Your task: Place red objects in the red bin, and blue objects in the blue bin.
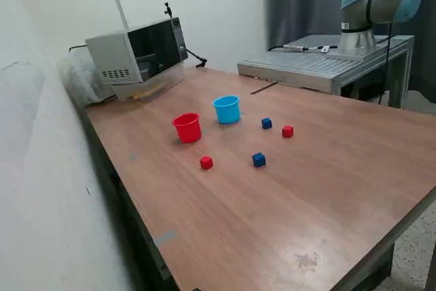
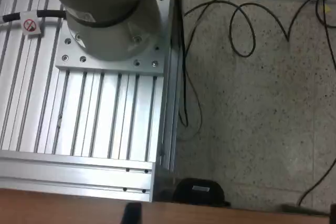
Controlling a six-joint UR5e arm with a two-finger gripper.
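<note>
A: Where do the cups and cubes stand?

B: All on the wooden counter (image 1: 327,189). The red bin (image 1: 187,127) stands upright, and the blue bin (image 1: 227,109) is just beside it, toward the exterior view's right and a little farther back. Neither touches the other.

A: And the cubes?

B: Four, all loose on the counter, outside the bins. One red cube (image 1: 206,162) lies in front of the red bin; the other red cube (image 1: 287,131) sits well off toward the exterior view's right. One blue cube (image 1: 266,123) is near that second red cube, between it and the blue bin. The other blue cube (image 1: 259,159) lies nearer the front, beside the first red cube.

A: The end effector?

B: Open and empty. The wrist view shows the arm's base (image 2: 113,30) bolted to a ribbed metal plate (image 2: 79,124), cables (image 2: 241,30) on a speckled floor (image 2: 262,119), and only dark slivers at the frame's edge.

A: The arm?

B: Its base (image 1: 357,35) stands on the metal stand (image 1: 320,66) behind the counter, well apart from the cubes.
</note>
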